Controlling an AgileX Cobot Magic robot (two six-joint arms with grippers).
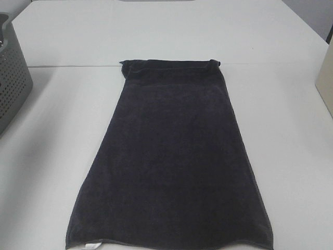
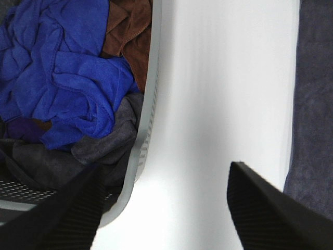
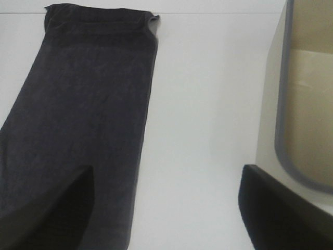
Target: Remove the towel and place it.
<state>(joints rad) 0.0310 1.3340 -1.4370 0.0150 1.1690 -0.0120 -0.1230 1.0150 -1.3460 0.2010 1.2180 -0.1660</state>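
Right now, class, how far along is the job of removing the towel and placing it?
Done: nothing visible yet. The towel lies spread flat on the table, untouched. In hand: nothing; the left gripper hangs open over the table beside the basket of cloths, and the right gripper hangs open beside the towel. Left: grasping the towel, lifting it away and placing it.

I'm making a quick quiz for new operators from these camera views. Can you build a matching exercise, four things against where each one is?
Things:
1. dark towel
2. grey perforated basket
3. blue cloth
4. beige container

Places:
A. at the table's right edge
B. at the table's left edge
C. spread flat along the middle of the table
D. crumpled inside the basket

Pairs: 1-C, 2-B, 3-D, 4-A
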